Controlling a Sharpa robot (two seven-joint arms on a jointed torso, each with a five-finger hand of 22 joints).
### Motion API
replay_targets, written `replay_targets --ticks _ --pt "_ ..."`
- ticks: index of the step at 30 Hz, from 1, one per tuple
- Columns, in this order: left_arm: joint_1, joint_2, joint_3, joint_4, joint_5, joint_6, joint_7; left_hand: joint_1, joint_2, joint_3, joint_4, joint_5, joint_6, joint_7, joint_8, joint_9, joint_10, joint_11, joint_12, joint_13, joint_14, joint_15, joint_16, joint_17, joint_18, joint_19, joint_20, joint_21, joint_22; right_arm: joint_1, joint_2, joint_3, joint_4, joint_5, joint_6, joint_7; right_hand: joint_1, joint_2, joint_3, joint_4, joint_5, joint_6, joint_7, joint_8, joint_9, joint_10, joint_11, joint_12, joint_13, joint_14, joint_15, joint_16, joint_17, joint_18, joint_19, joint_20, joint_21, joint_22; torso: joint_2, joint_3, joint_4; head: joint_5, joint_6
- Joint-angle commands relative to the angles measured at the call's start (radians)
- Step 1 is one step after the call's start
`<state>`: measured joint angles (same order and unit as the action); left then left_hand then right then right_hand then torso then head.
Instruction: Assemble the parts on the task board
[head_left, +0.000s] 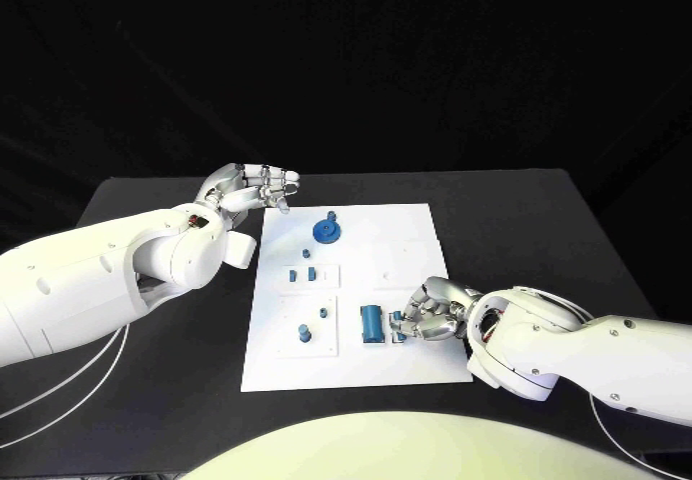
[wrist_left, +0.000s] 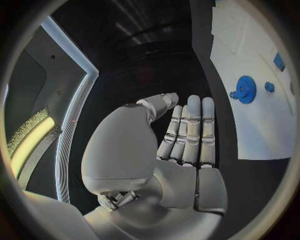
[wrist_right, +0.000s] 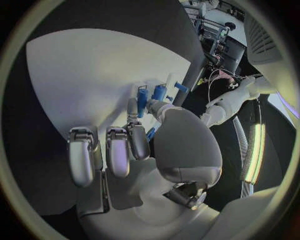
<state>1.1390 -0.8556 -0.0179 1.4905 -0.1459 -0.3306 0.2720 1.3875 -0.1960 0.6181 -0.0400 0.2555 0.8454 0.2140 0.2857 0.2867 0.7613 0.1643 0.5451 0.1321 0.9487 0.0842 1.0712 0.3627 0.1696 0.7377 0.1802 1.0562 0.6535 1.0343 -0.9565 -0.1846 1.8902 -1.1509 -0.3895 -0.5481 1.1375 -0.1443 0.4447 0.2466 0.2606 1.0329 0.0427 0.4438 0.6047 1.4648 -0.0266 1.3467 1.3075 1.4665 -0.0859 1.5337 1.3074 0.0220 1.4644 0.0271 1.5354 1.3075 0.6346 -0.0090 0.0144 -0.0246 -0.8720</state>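
Two hands to watch: my right hand (head_left: 430, 312) sits low over the near right part of the white plastic task board (head_left: 389, 370), fingers curled beside the blue cylinder part (head_left: 372, 322) lying on its side, and I can't tell whether it pinches a small blue piece or nothing. My left hand (head_left: 257, 190) hovers off the board's far left corner, fingers fairly straight, close together, holding nothing. The risk, I judge, is a curled finger knocking that cylinder out of place, while the blue toothed gear (head_left: 327, 231) sits untouched at the far end.
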Motion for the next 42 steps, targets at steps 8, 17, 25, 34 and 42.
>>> replay_targets --ticks 8,17,25,34,42 --pt "0.001 0.001 0.001 0.002 0.003 0.015 0.004 -0.009 0.003 -0.001 0.007 0.004 -0.007 0.009 0.007 0.001 -0.005 0.002 0.005 -0.001 -0.008 0.002 0.005 -0.002 0.014 -0.006 0.001 -0.006 -0.001 -0.001 0.0 0.0 0.006 -0.007 0.018 0.007 0.009 -0.002 0.005 -0.004 -0.006 0.008 -0.002 0.004 0.001 0.03 -0.005 0.003 0.14 0.087 -0.005 0.006 0.176 -0.015 0.096 -0.008 0.002 0.254 0.0 -0.0001 0.0 0.001 -0.001" --pt "0.001 0.001 0.001 0.002 0.003 0.015 0.004 -0.009 0.003 -0.001 0.007 0.004 -0.007 0.009 0.007 0.001 -0.005 0.002 0.005 -0.001 -0.008 0.002 0.005 -0.002 0.014 -0.006 0.001 -0.006 -0.001 -0.001 0.0 0.0 0.006 -0.007 0.024 0.007 0.01 -0.003 0.007 -0.005 -0.007 0.008 -0.002 0.005 0.001 0.031 -0.005 0.004 0.141 0.088 -0.005 0.006 0.177 -0.015 0.096 -0.008 0.002 0.254 0.0 -0.0001 0.0002 0.001 -0.001" --pt "0.001 0.001 0.001 0.002 0.003 0.014 0.004 -0.011 0.004 -0.001 0.009 0.005 -0.008 0.009 0.007 0.001 -0.008 0.002 0.006 -0.002 -0.009 0.003 0.006 -0.001 0.014 -0.007 0.001 -0.008 -0.003 -0.002 0.0 0.0 0.006 -0.008 0.025 0.007 -0.001 -0.018 0.001 -0.002 -0.015 0.009 0.0 0.004 0.001 0.03 -0.003 0.002 0.14 0.087 -0.004 0.005 0.175 -0.015 0.096 -0.008 0.001 0.254 0.0 -0.0001 0.0003 0.001 -0.001" --pt "0.001 0.001 0.001 0.002 0.003 0.014 0.004 -0.011 0.004 -0.001 0.009 0.005 -0.008 0.009 0.007 0.001 -0.008 0.002 0.006 -0.002 -0.009 0.003 0.006 -0.001 0.014 -0.007 0.001 -0.008 -0.003 -0.002 0.0 0.0 0.003 -0.01 0.013 0.01 -0.085 -0.074 -0.082 0.043 -0.027 0.011 0.006 0.0 0.0 0.024 0.003 -0.016 0.132 0.086 0.001 0.003 0.17 -0.013 0.093 -0.004 -0.009 0.251 0.0 -0.0001 0.0 0.001 -0.001" --pt "0.001 0.001 0.001 0.002 0.003 0.013 0.004 -0.011 0.004 -0.001 0.009 0.005 -0.008 0.009 0.007 0.001 -0.008 0.002 0.006 -0.002 -0.009 0.003 0.006 -0.001 0.014 -0.007 0.001 -0.008 -0.003 -0.002 -0.001 0.0 0.001 -0.01 0.01 0.011 -0.1 -0.078 -0.111 0.044 -0.04 0.009 0.006 -0.002 0.0 0.021 0.003 -0.024 0.129 0.086 0.001 0.003 0.171 -0.012 0.092 -0.004 -0.011 0.25 0.0 -0.0003 -0.0002 0.001 -0.001"
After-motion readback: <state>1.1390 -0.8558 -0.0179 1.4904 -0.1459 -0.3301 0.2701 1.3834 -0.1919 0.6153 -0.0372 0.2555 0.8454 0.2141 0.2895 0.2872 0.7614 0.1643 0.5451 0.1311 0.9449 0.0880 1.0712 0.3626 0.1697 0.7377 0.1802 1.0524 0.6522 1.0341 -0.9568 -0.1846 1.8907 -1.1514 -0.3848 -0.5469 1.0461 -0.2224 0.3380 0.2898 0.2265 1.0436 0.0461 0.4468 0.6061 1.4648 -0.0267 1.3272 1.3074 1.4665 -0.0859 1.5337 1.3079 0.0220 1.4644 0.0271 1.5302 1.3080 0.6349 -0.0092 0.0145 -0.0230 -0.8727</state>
